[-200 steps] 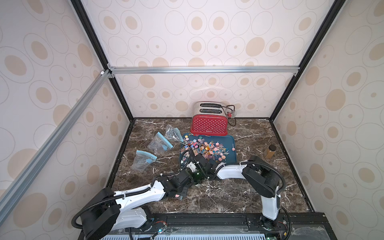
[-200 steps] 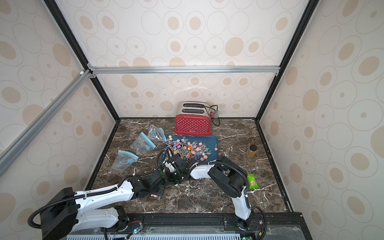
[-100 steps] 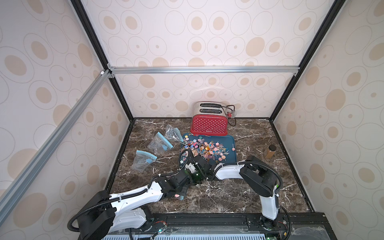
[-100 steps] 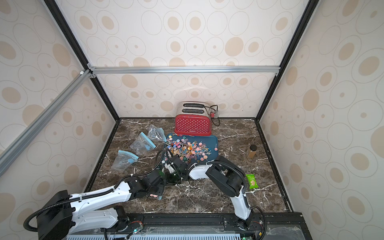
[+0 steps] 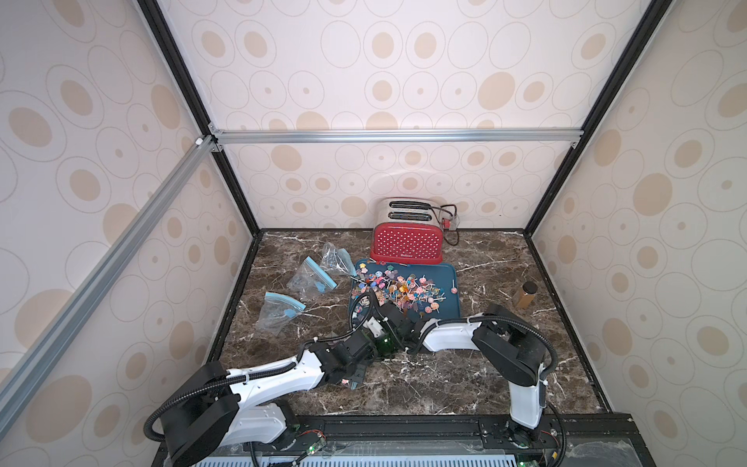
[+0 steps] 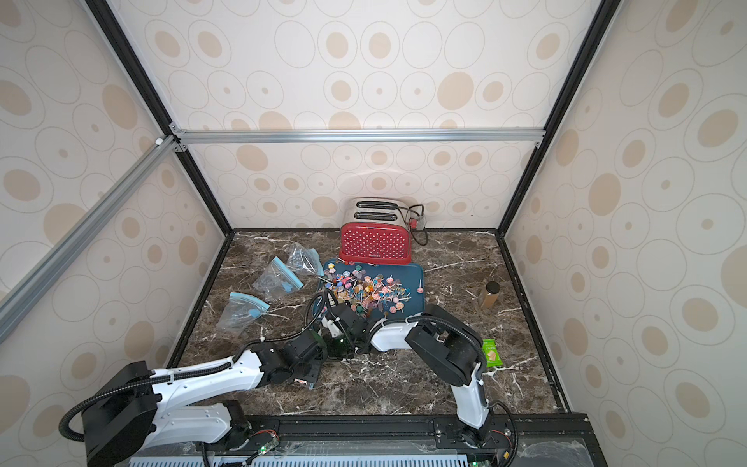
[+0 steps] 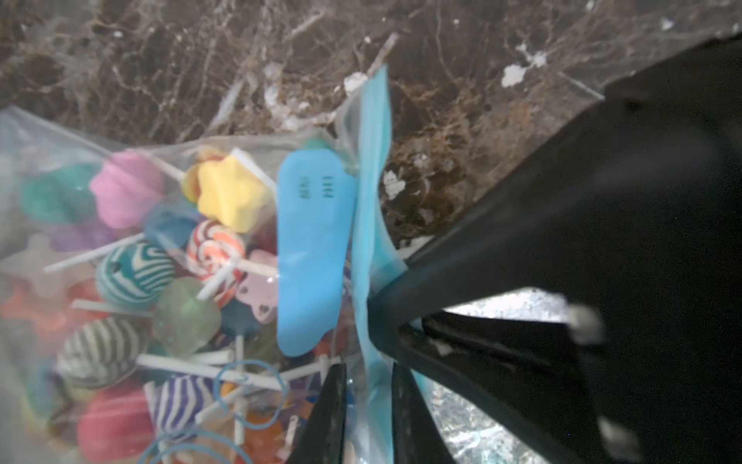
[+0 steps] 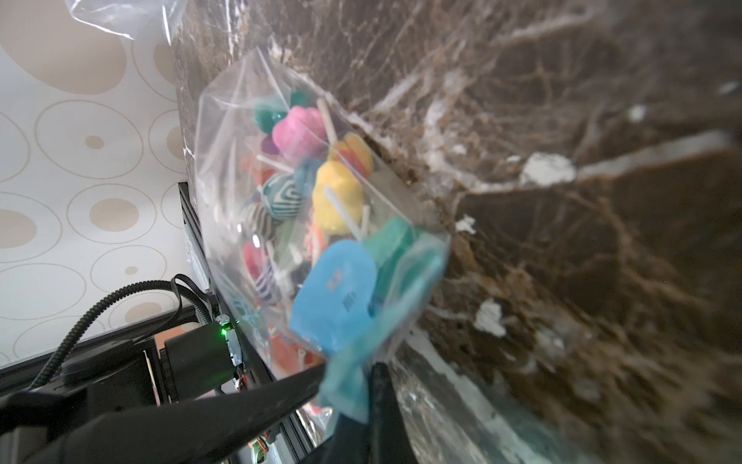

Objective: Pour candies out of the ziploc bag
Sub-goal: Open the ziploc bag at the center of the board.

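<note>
Since a second ago the right gripper (image 8: 349,385) has closed. It now pinches the blue strip (image 7: 373,160) at the mouth of the bag (image 8: 237,132). The arms have hardly shifted in both top views.

The left gripper (image 7: 369,401) straddles the same strip just beside it, jaws narrowly apart. Whether they press the plastic I cannot tell. In the left wrist view the right gripper's black tip meets the strip close to the left fingers (image 7: 333,405). A flat blue piece (image 7: 313,257) sits in the bag beside the strip, near both grips.

The bag is clear and packed with candies (image 7: 225,189): pink, yellow, teal and striped heads on white sticks. It hangs from the strip over the marble table (image 5: 444,384), near the front edge of the blue tray (image 5: 448,299).

A heap of loose candies (image 5: 404,291) lies on the tray. To its left three empty bags (image 5: 279,311) lie on the table. A red toaster (image 5: 406,242) stands behind the tray. A small jar (image 5: 525,294) stands well to the right, and a green packet (image 6: 491,352) lies by the right arm.
</note>
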Controlling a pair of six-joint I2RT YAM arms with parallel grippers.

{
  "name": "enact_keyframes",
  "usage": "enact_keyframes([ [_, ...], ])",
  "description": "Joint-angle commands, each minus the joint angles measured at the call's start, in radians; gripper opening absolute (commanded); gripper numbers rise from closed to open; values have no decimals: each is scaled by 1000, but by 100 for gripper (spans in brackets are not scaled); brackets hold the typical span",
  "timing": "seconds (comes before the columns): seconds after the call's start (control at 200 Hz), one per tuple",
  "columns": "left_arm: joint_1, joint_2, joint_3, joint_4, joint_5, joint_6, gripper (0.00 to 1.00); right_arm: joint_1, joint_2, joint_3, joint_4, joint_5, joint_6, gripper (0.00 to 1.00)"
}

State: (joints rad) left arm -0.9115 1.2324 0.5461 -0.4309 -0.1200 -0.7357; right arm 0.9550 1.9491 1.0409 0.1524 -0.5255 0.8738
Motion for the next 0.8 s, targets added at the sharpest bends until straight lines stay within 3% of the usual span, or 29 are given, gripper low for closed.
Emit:
enact_keyframes([
  [0.0,6,7,30,-25,2,-1,24,7,-56,-14,15,15,-11,0],
  [0.361,7,-2,38,-26,1,2,29,7,-53,-16,24,1,-9,0],
  [0.792,13,27,59,32,-49,-10,14,9,-58,-28,46,-18,-4,0],
])
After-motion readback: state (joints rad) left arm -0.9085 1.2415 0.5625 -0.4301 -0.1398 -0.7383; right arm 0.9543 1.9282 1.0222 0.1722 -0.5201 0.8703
